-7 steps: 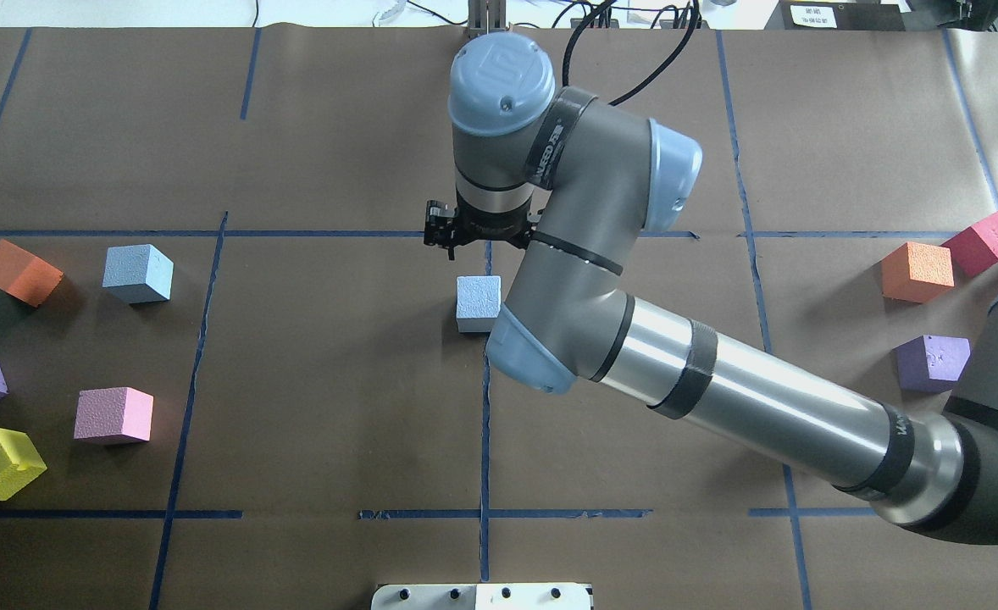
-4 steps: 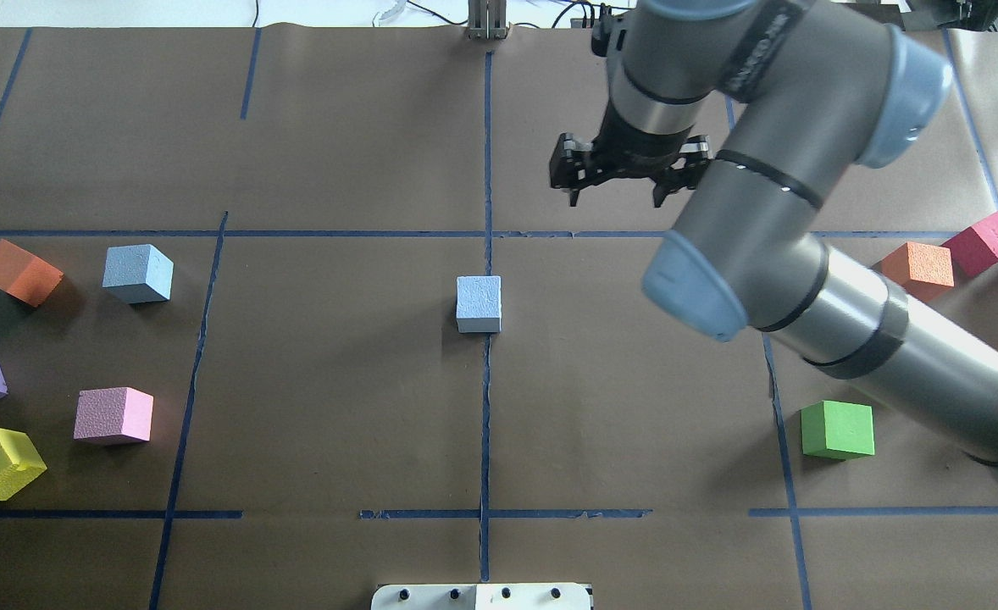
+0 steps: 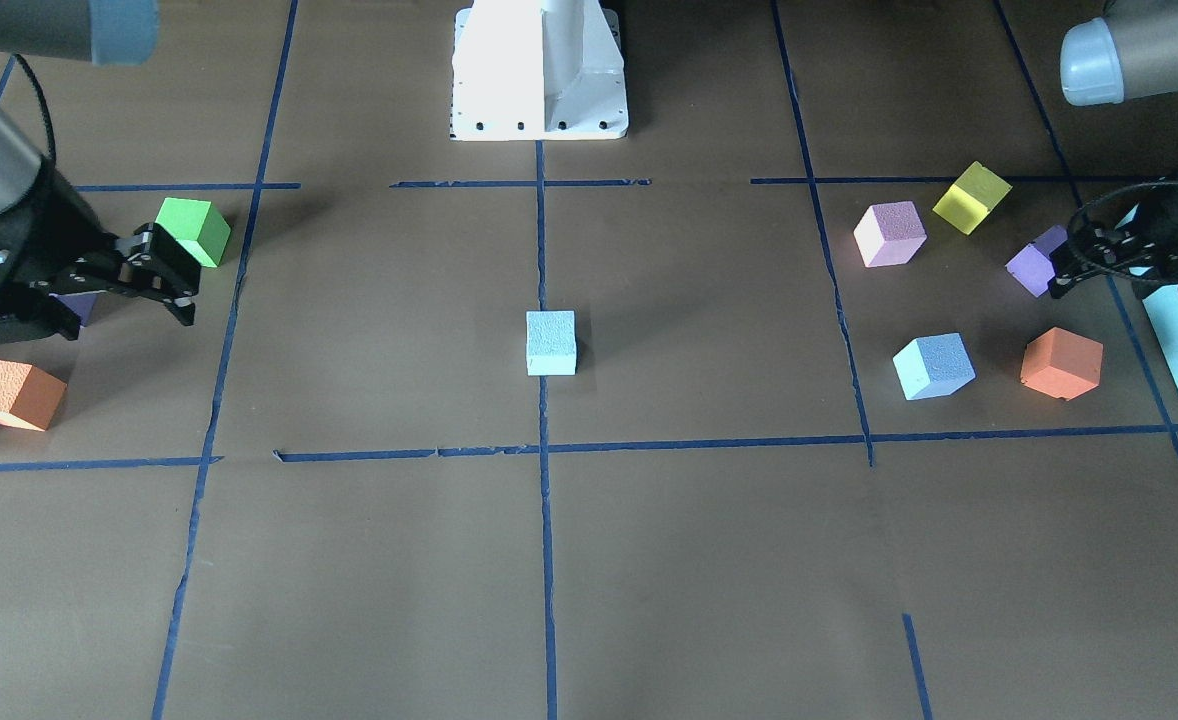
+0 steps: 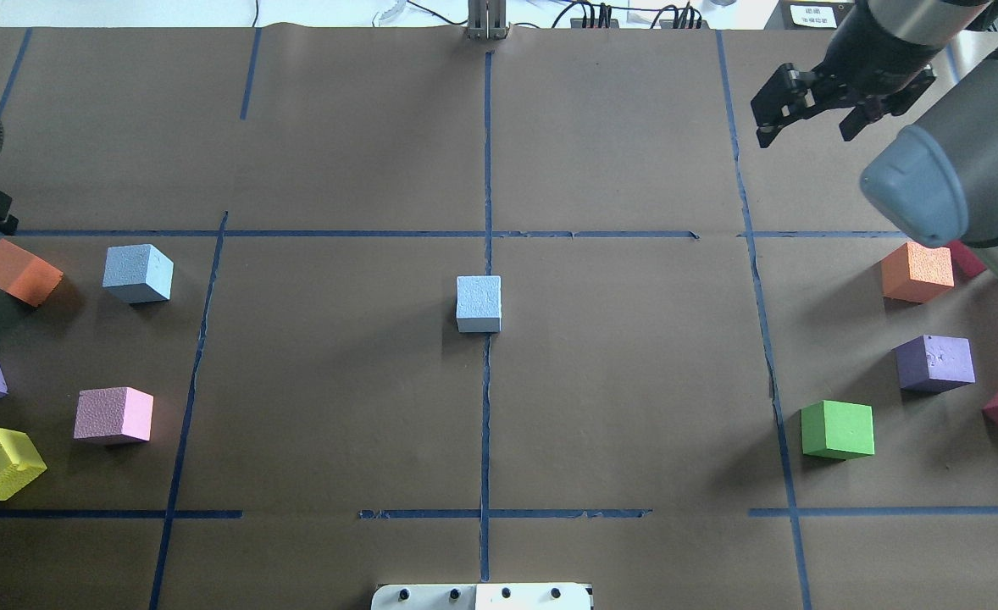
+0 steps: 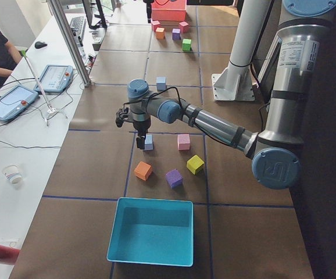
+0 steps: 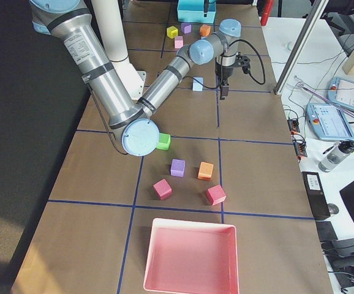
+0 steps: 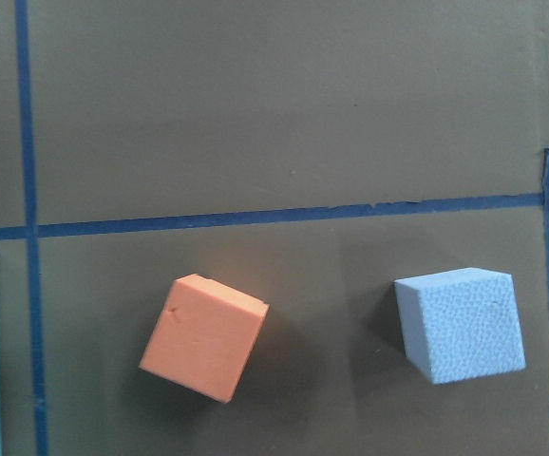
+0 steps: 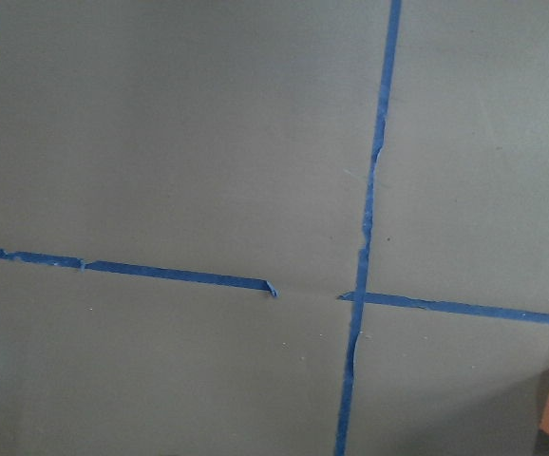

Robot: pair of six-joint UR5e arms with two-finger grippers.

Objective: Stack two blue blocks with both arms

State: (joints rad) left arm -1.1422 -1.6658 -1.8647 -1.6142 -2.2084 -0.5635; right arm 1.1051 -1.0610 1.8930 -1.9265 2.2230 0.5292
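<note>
Right gripper jaws spread wide, holding nothing, over the table's far right corner | left gripper jaws open, above orange cube and left-side blue block, just beside each other | centre blue block alone on the middle tape line, well apart from both grippers

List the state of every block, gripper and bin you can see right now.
centre blue block: resting on the table, nothing stacked on it.
left-side blue block: resting on the table, ungrasped.
right gripper: open, empty, away from both blue blocks.
left gripper: looks open, empty, hovering by the left-side blue block.
teal bin: empty.
pink bin: empty.
</note>
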